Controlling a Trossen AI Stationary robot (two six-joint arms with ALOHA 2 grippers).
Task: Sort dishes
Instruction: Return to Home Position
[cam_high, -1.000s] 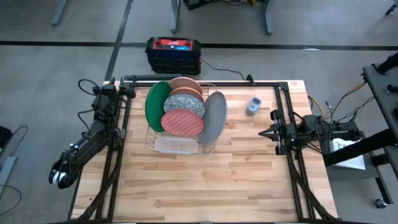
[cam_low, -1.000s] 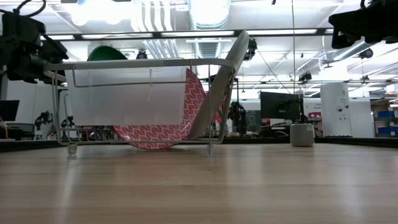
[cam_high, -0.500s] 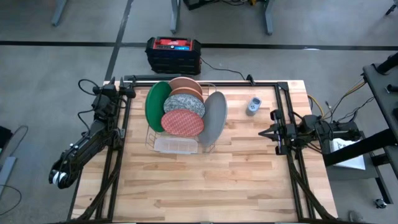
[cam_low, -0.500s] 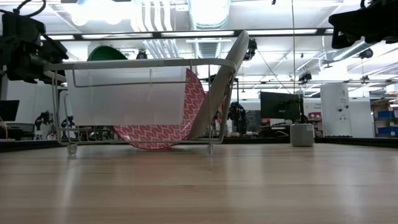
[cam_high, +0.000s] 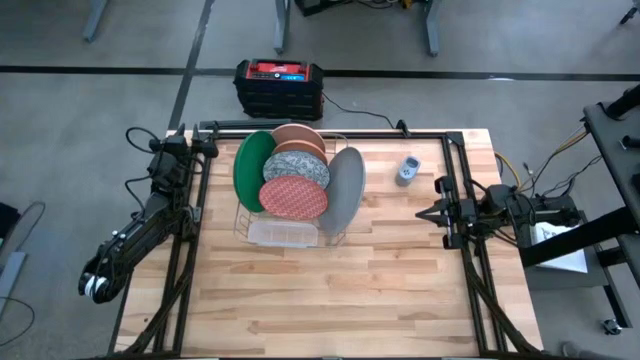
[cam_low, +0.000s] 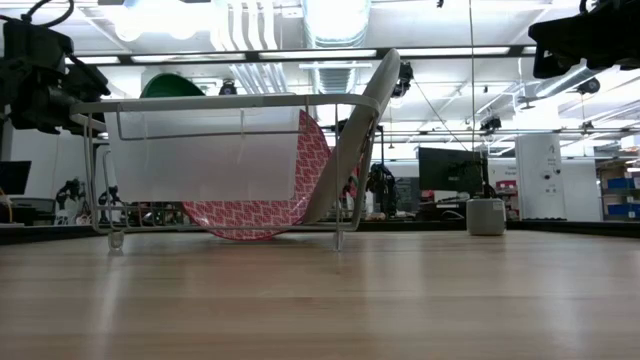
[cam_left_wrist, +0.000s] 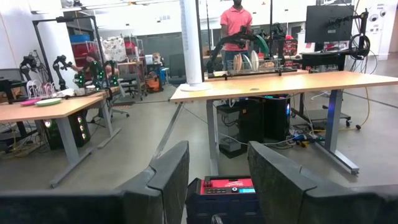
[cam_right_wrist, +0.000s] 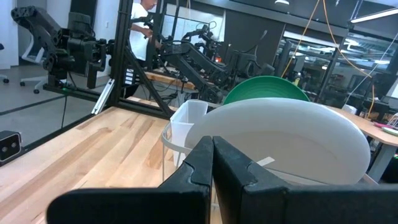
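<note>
The plates stand on edge in a silver wire rack (cam_high: 245, 225) at the table's far middle: the dark green one (cam_high: 250, 165) at the left, the salmon-pink one (cam_high: 298, 137) at the back, the speckled one (cam_high: 296, 166), the red one (cam_high: 293, 197) in front and the grey one (cam_high: 346, 186) leaning at the right. In the low view the red plate (cam_low: 270, 210) and the grey plate (cam_low: 362, 140) show. My left gripper (cam_high: 200, 148) is open at the far left corner, away from the rack. My right gripper (cam_high: 422, 213) is shut at the right edge, pointing at the rack.
A small grey-blue gadget (cam_high: 408, 170) stands right of the rack, also in the low view (cam_low: 486, 216). A clear tray (cam_high: 280, 233) lies at the rack's near side. A black and red box (cam_high: 278, 85) sits on the floor beyond the far edge. A person (cam_left_wrist: 236, 22) stands far off.
</note>
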